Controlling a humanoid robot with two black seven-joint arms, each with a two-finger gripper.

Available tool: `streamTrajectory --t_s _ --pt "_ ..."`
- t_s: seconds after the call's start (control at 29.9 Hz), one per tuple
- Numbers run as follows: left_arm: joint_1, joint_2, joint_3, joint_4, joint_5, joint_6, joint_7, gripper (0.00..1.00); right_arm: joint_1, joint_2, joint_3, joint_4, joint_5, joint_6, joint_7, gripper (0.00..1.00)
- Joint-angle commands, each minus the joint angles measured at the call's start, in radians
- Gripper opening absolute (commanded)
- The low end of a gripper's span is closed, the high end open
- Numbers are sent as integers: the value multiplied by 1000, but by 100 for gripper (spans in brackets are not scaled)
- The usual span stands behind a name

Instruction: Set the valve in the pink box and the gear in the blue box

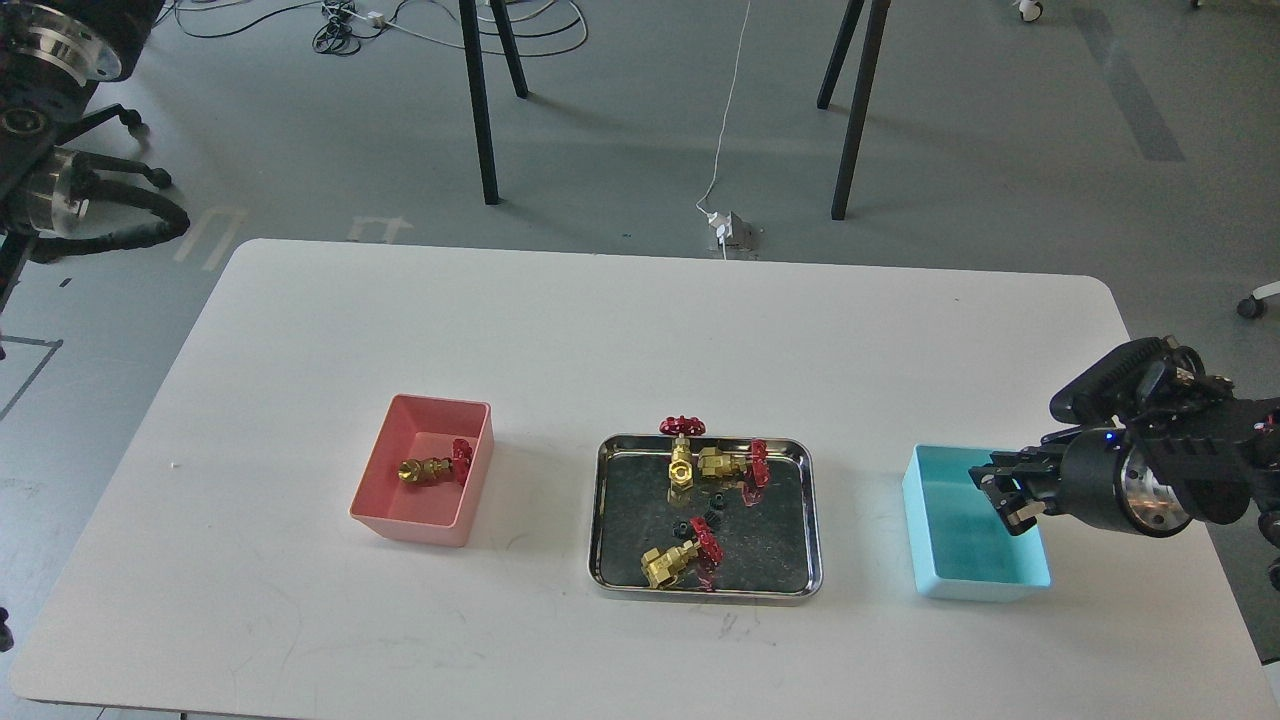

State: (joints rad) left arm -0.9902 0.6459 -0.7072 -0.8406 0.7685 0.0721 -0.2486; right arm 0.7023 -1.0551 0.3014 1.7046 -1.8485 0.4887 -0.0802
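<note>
The pink box (385, 515) stands left of centre with one brass valve (428, 468) lying in it. A steel tray (812, 520) in the middle holds three more valves (683, 462) (722, 462) (668, 565) and a few tiny black gears (700, 523). The blue box (965, 585) stands at the right. My right gripper (1003, 492) hovers over the blue box's right part; its dark fingers are too small to tell how far apart they are, and I cannot see whether a gear is between them. My left gripper is out of view.
Parts of my left arm (60, 190) hang off the table at the upper left. The white table (640, 330) ends close behind the blue box on the right. Black stand legs and cables are on the floor beyond.
</note>
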Motion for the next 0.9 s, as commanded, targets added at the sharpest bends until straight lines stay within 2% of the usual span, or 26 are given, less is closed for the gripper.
streamTrajectory --t_s 0.0,0.13,0.33,0.47,0.67,0.87 --pt "-4 1 0 0 2 0 0 97 -41 1 -1 -43 3 0 0 16" --pt "-7 5 0 0 0 0 0 97 -52 59 -1 -95 2 0 -3 23" --pt "-5 11 0 0 0 2 0 97 -66 121 1 -143 3 -8 -3 56" --pt "-5 9 0 0 0 2 0 97 -64 122 10 -132 9 -19 -3 70" --pt "-8 9 2 0 3 0 11 97 -60 109 116 -100 155 -10 -3 79" --pt "-54 6 8 5 3 2 17 97 -53 145 393 -137 467 -22 -16 82"
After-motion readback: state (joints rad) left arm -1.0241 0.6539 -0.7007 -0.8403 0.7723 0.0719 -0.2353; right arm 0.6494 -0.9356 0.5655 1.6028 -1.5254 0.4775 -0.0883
